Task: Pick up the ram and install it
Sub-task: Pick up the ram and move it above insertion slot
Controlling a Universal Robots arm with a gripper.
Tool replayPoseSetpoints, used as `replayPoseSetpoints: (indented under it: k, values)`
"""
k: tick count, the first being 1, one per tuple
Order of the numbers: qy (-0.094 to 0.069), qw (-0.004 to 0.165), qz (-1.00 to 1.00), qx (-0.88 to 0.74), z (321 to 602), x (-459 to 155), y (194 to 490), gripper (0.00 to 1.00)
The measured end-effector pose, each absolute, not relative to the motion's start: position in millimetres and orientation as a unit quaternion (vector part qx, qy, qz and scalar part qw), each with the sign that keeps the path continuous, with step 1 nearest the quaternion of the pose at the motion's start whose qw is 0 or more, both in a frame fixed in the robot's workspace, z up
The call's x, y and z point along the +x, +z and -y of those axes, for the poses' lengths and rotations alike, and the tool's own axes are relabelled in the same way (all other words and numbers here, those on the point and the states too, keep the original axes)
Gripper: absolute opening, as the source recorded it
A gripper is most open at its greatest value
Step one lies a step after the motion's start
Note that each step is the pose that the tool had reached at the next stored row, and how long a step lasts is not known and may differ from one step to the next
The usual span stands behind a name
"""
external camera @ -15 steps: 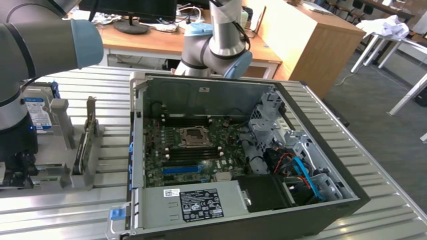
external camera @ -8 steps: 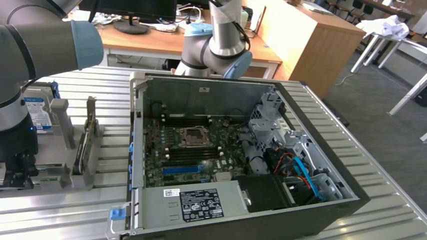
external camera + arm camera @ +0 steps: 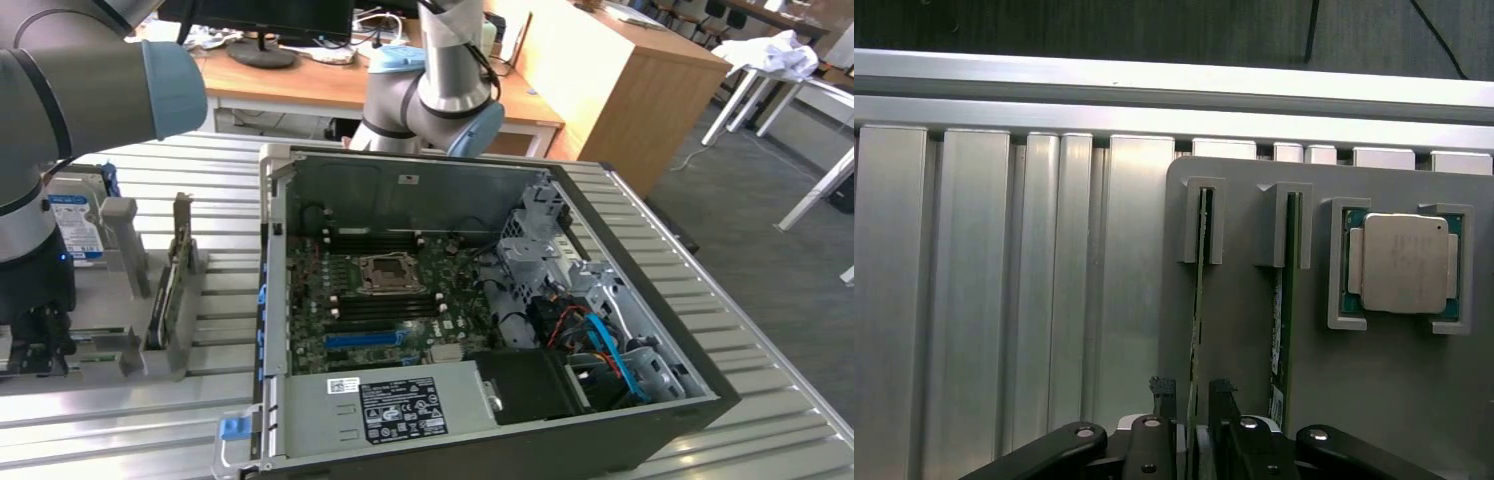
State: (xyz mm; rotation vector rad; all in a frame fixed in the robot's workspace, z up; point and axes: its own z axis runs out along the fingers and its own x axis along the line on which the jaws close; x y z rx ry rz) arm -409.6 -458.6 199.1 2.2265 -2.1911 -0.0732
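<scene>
The ram (image 3: 1197,300) stood on edge in the grey holder (image 3: 1239,340) on the surface (image 3: 974,300), not yet lifted. The jaws straddled its near end, open, with a narrow gap at each side. Installation on the motherboard (image 3: 347,300) in the open computer case (image 3: 627,290) was not yet done. The jaws hid the ram's near end, so contact could not be confirmed.
</scene>
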Motion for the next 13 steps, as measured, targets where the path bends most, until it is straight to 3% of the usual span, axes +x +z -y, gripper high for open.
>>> replayPoseSetpoints:
  k: [1,2,8,9,13]
  values:
    - [-0.023,0.008,0.701,0.713,458.6,-409.6,199.1,0.34]
    - [-0.023,0.008,0.701,0.713,458.7,-409.6,199.1,0.27]
    - [-0.023,0.008,0.701,0.713,458.7,-409.6,199.1,0.25]
    - [-0.023,0.008,0.701,0.713,458.7,-409.6,199.1,0.19]
    - [-0.023,0.008,0.701,0.713,458.7,-409.6,199.1,0.19]
